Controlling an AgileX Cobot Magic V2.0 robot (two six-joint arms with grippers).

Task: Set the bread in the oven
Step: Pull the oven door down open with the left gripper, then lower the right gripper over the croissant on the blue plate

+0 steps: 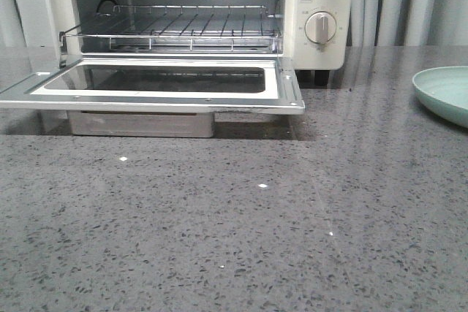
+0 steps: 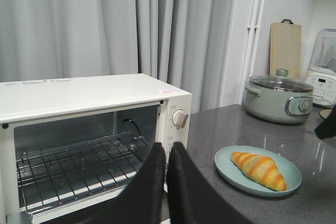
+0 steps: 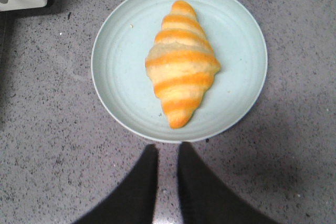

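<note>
A grey speckled counter (image 1: 234,239) holds a cream-white oven (image 2: 89,129), its glass door (image 1: 153,82) dropped flat and its wire rack (image 1: 175,31) bare. Beside it, a pale green plate (image 3: 121,77) carries the striped orange bread (image 3: 181,61). The left gripper (image 2: 166,153) is pressed closed, empty. The right gripper (image 3: 168,153) hangs above the plate's edge, fingers slightly apart, holding nothing.
</note>
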